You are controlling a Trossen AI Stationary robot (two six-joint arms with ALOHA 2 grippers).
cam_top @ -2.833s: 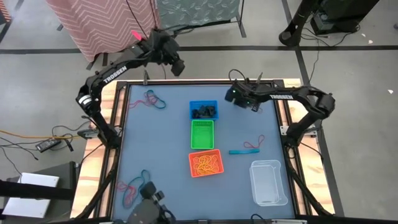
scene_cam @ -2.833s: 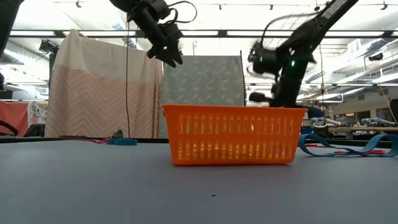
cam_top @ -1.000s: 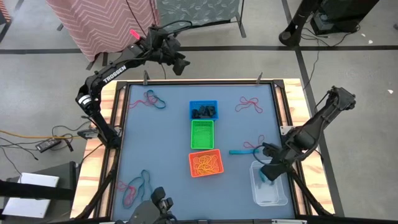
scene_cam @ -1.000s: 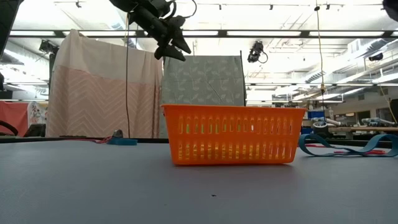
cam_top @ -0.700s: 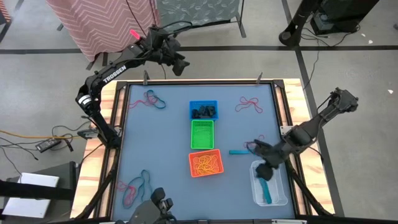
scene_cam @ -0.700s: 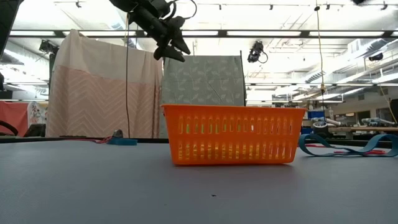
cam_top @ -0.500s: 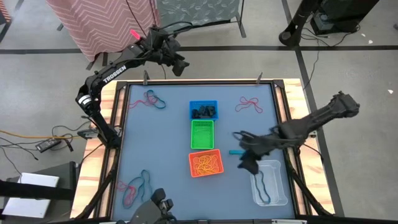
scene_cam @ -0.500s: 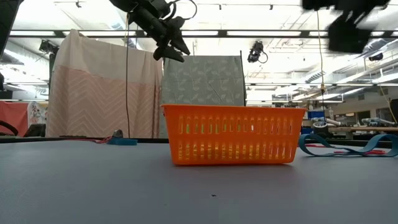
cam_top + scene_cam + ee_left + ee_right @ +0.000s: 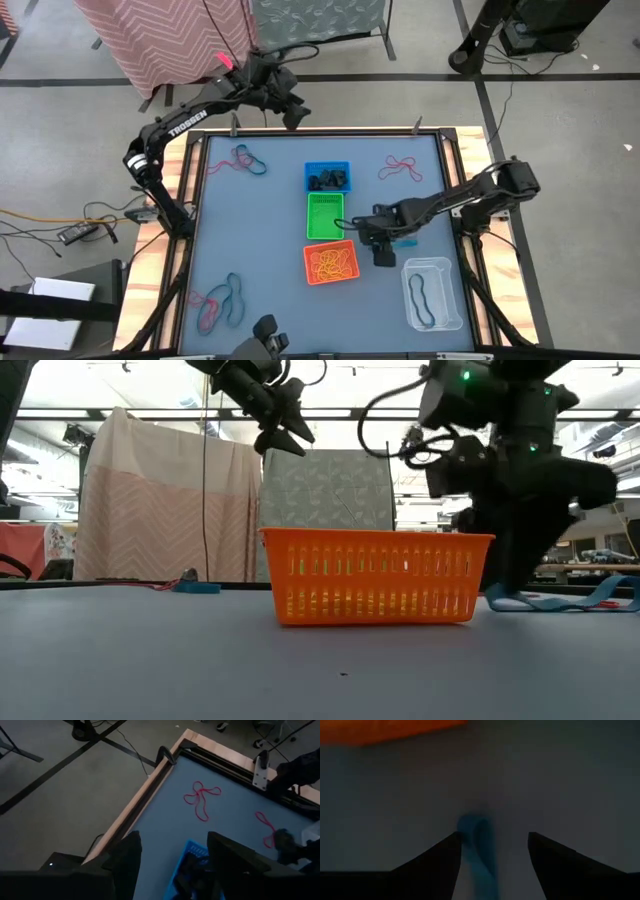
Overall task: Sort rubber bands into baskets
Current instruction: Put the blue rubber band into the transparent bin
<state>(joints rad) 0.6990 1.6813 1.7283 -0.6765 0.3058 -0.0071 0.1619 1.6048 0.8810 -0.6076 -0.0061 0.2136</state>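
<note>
Teal-blue rubber band lies flat beside the orange plastic basket.
Right gripper spread above it; only the wrist view shows it lying lengthwise between the fingers.

Right end effector fingers spread above a blurred teal band on the table; orange basket at frame edge.

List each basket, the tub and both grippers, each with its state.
Blue plastic basket: holds black bands.
Green plastic basket: looks empty.
Orange plastic basket: holds yellow-orange bands.
Clear plastic tub: one dark band inside.
Left gripper: open, empty, raised.
Right gripper: open, over teal band.
</note>
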